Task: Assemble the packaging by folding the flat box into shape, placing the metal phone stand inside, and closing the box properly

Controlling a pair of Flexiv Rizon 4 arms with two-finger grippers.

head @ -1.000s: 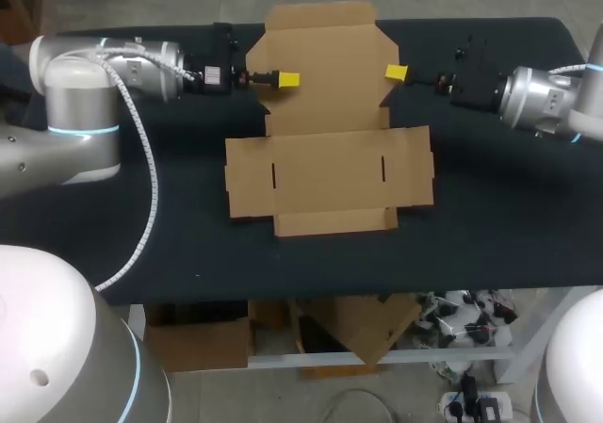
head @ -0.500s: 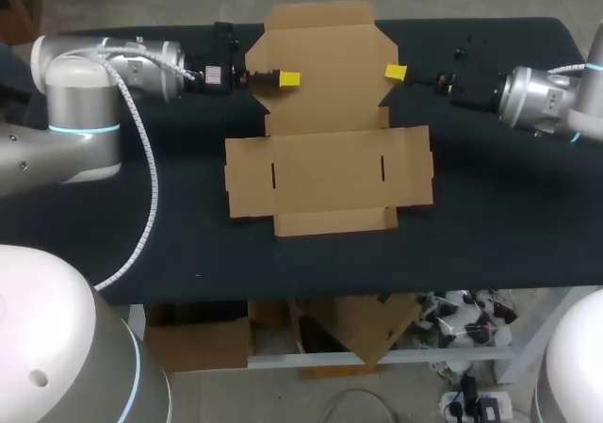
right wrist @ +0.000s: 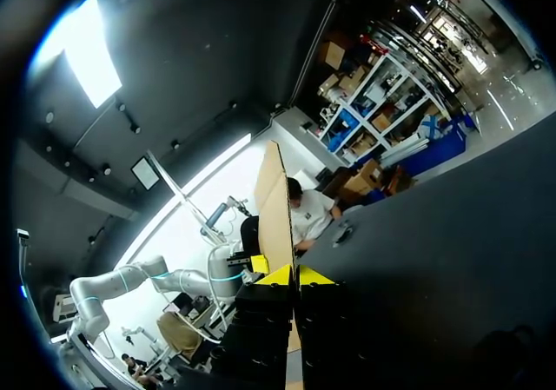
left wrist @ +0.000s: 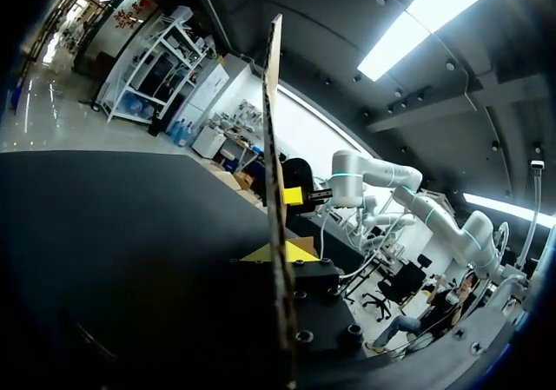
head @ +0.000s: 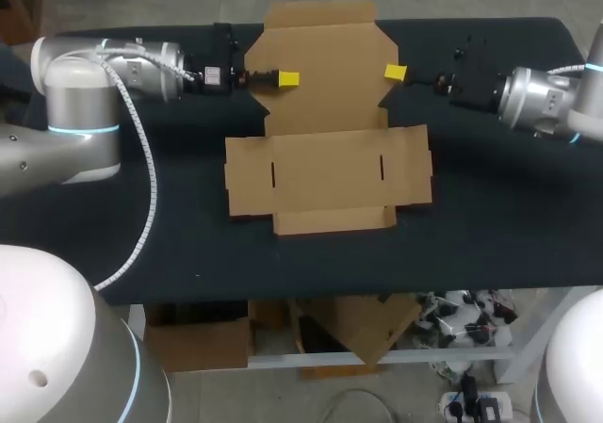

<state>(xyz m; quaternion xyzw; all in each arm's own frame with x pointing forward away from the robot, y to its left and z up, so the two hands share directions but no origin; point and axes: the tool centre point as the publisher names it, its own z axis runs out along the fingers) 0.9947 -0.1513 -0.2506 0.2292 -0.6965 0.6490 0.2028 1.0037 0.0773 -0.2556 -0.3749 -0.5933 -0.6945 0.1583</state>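
A flat brown cardboard box blank [head: 325,173] lies unfolded on the black table [head: 490,225], its big rear panel [head: 325,74] pointing to the far edge. My left gripper [head: 287,79] is shut on that panel's left edge and my right gripper [head: 396,72] is shut on its right edge. In the left wrist view the cardboard [left wrist: 276,173] shows edge-on, pinched between the yellow tips of the left gripper [left wrist: 280,252]. In the right wrist view the cardboard [right wrist: 278,199] likewise stands edge-on in the right gripper [right wrist: 292,275]. No metal phone stand is in sight.
The table is bare at the back right, behind my right arm. The blank's side flaps [head: 247,176] and front flap [head: 334,220] lie flat. Bare black table stretches along the front edge and at both ends.
The left gripper's fingers have stayed closed on the left edge of the rear panel. The right gripper has kept its hold, and the blank has shifted very slightly.
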